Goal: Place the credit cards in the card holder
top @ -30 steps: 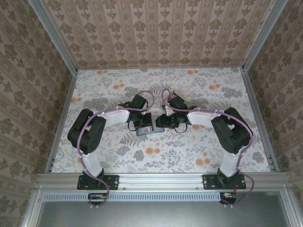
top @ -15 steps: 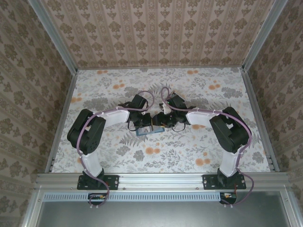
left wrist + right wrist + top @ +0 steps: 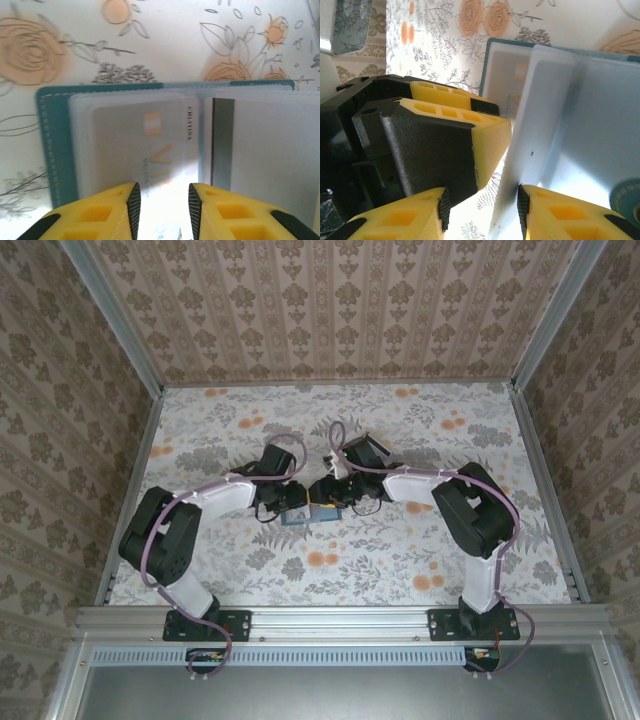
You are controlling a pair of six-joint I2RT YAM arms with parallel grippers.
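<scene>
Open teal card holder (image 3: 50, 150) on floral worktop (image 3: 160, 45), credit card (image 3: 135, 145) in its sleeve, left pincer (image 3: 162, 195) spread above it, right pincer (image 3: 481, 200) spread

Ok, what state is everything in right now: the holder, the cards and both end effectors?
Teal folding card holder: lying open, clear sleeves exposed.
Pale grey credit card: tucked into a clear sleeve.
Pale card with dark stripe: seemingly sleeved on the next page.
Left end effector: jaws apart, gripping nothing.
Right end effector: jaws apart, one finger against a sleeve page's edge.
</scene>
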